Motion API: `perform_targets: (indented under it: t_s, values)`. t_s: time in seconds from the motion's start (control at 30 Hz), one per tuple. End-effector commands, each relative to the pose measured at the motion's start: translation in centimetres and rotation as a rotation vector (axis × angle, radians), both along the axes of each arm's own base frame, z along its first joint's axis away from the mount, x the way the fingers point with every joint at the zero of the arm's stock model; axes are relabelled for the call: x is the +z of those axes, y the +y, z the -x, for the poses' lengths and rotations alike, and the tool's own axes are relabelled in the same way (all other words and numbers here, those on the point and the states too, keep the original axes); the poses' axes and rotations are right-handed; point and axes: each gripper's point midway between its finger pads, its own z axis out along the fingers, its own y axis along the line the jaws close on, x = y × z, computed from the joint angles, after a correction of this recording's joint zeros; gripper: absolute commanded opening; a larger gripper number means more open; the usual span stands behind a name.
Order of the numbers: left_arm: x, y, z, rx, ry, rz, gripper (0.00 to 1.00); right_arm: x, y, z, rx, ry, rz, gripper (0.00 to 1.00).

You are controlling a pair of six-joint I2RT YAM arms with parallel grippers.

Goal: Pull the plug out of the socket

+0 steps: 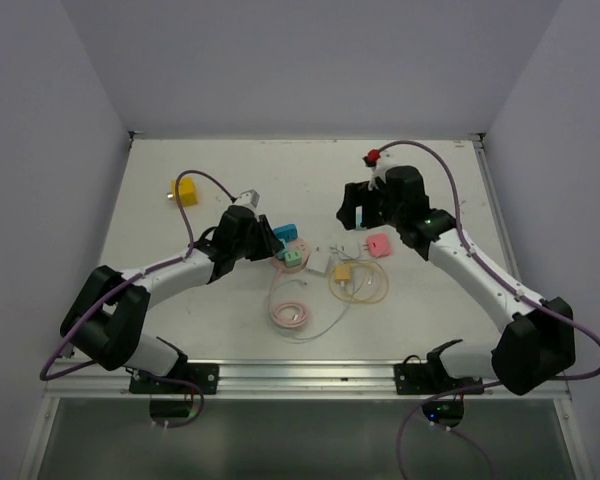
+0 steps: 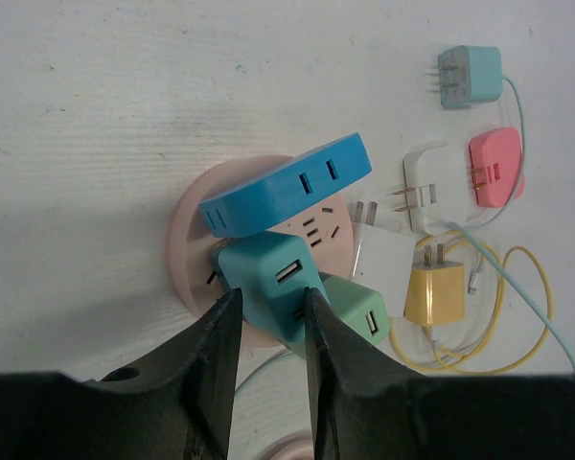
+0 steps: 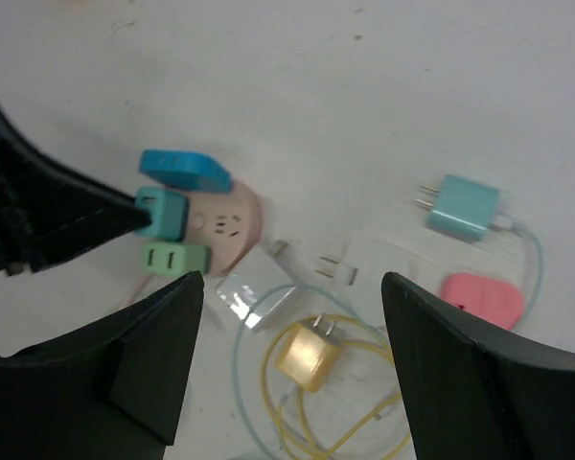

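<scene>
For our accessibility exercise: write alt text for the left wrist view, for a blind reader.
The left pincer grips a teal plug seated in a round pink socket, beside a blue adapter and green plug. To the right lie loose chargers.

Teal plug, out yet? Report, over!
Left end effector shut on teal plug. Plug seated in pink socket. Right end effector open, empty. Blue plug, green plug alongside.

We see a matt white surface (image 2: 96, 115) with a faint grain. The socket (image 2: 187, 244) and teal plug (image 2: 268, 278) look like smooth plastic with a soft sheen. The prongs (image 2: 427, 255) of the yellow charger (image 2: 436, 297) are bright metal, and the fingers (image 2: 216, 369) of the left end effector (image 2: 271, 299) are matt black.
</scene>
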Motion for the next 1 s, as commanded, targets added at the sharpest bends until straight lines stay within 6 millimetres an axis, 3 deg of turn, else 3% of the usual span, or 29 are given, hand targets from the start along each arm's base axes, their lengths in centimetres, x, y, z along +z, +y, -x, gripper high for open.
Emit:
perform_targets:
  t_s: [0.0, 0.13, 0.3, 0.43, 0.63, 0.73, 0.97]
  values:
    - [-9.5, 7.0, 9.4, -0.048, 0.39, -0.358, 0.34, 1.0, 3.8, 4.4, 0.206, -0.023, 0.022, 0.78]
    - [-9.6, 7.0, 9.3, -0.046, 0.391, -0.362, 0.34, -0.8, 9.8, 11.5, 0.527, 0.037, -0.028, 0.76]
    - [-9.6, 6.9, 9.3, -0.048, 0.395, -0.361, 0.34, -3.9, 13.9, 19.3, 0.834, 0.149, -0.03, 0.72]
    - [-9.5, 6.9, 9.2, -0.045, 0.39, -0.36, 0.34, -5.9, 15.7, 23.0, 0.96, 0.238, -0.037, 0.65]
    - [-9.3, 6.9, 9.2, -0.038, 0.387, -0.357, 0.34, -8.6, 18.0, 25.4, 1.038, 0.279, 0.054, 0.57]
    - [-9.1, 6.9, 9.1, -0.035, 0.384, -0.353, 0.34, -9.8, 18.9, 25.6, 1.029, 0.277, 0.117, 0.53]
    - [-9.0, 6.9, 9.1, -0.032, 0.38, -0.349, 0.34, -12.1, 19.6, 24.9, 0.97, 0.27, 0.232, 0.53]
